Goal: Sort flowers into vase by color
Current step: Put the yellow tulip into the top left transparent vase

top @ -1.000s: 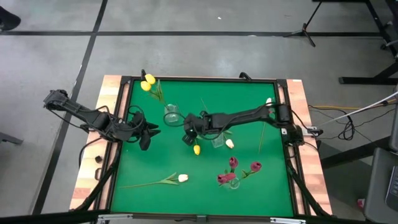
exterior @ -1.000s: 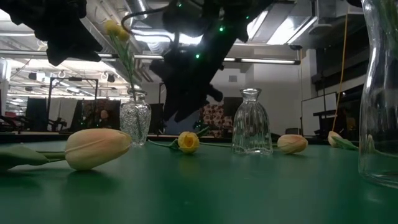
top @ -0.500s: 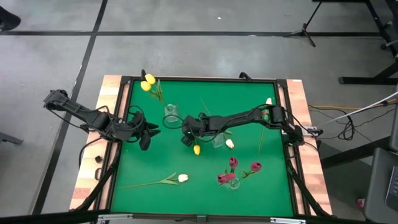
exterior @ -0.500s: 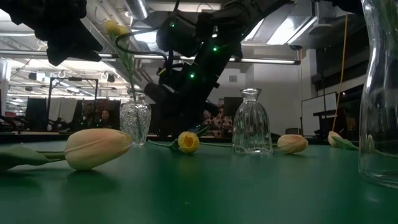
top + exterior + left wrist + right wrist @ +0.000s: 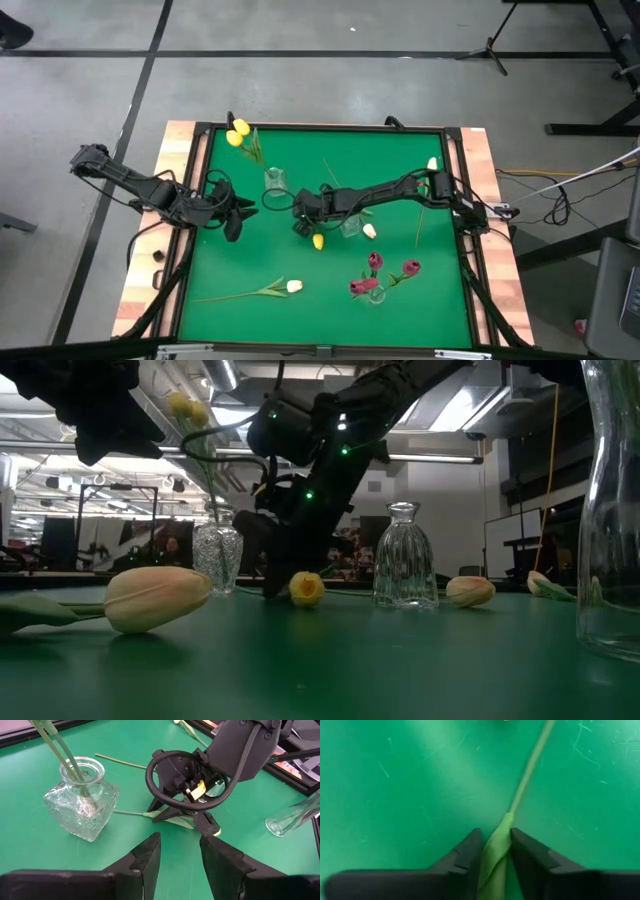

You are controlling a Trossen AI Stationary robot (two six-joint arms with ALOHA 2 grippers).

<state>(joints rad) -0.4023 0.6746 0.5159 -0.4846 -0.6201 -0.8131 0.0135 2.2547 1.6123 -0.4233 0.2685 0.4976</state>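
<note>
A yellow tulip lies on the green table, its head point(image 5: 317, 241) point(image 5: 307, 589) toward the near edge and its thin stem point(image 5: 530, 765) running away from it. My right gripper point(image 5: 302, 224) point(image 5: 495, 845) stands down on this stem at mid-table, closing on it. My left gripper point(image 5: 235, 215) point(image 5: 180, 855) hovers open near the table's left edge, touching nothing. Two yellow tulips point(image 5: 238, 132) stand by their stems in a glass vase point(image 5: 275, 183) point(image 5: 80, 805). Dark red tulips point(image 5: 375, 262) stand in a near vase point(image 5: 376, 294). My right gripper is closing on the lying yellow tulip at the leaf wrapped around its stem point(image 5: 496, 851), a little behind the head. The fingers point(image 5: 470, 851) come from above, pointing down, and lie across the stem. The tulip lies flat on the table.
An empty ribbed vase point(image 5: 350, 226) point(image 5: 401, 555) stands just right of my right gripper, with a cream tulip head point(image 5: 369, 231) beside it. Other cream tulips lie near-left point(image 5: 293, 286) and along the right edge point(image 5: 432, 163). A raised frame point(image 5: 196, 200) borders the table.
My right gripper has come down from above the table onto the yellow tulip's stem, its fingertips now at the table surface. My left arm has kept still.
</note>
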